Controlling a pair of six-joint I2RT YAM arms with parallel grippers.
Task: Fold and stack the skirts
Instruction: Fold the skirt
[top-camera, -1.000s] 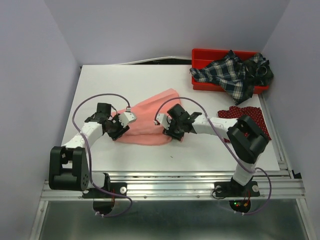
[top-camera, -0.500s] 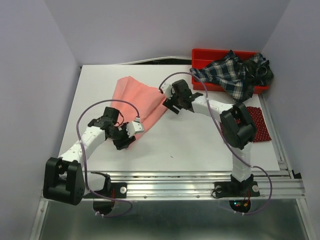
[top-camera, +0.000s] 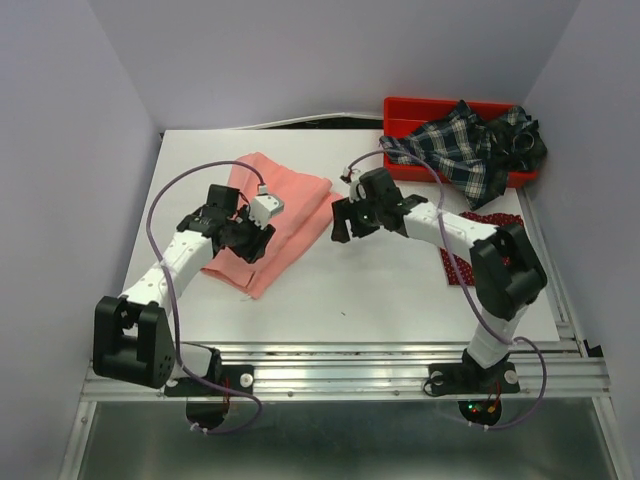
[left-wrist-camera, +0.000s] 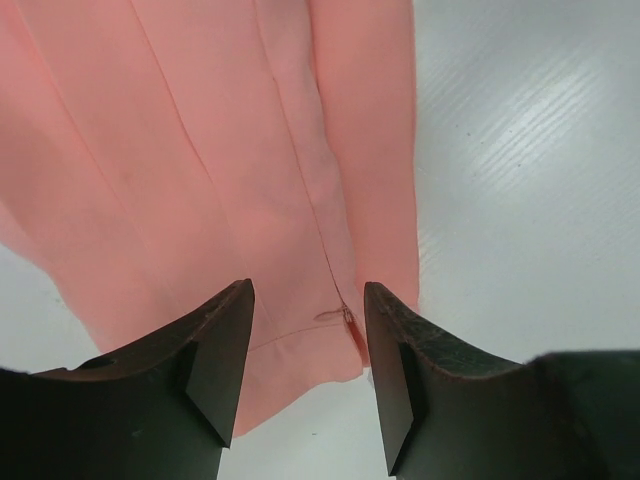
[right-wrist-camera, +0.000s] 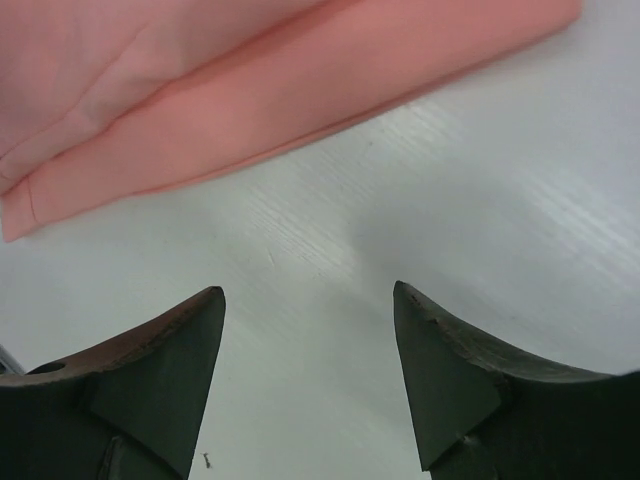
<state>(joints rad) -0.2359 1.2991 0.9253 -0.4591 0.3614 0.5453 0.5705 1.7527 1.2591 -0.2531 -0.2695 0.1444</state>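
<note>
Finishing the fold on the salmon-pink skirt is my step, I judge: it lies doubled over on the surface, left of centre. My left gripper hovers spread over its zip end, holding nothing. My right gripper is spread too, over bare surface just beside the folded edge. I should press the layers flat and square the edges before fetching the dotted skirt or the plaid skirt.

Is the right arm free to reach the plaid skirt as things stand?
Probably yes: the right gripper is open and empty, clear of the pink skirt, and the plaid skirt lies uncovered atop the bin.
</note>
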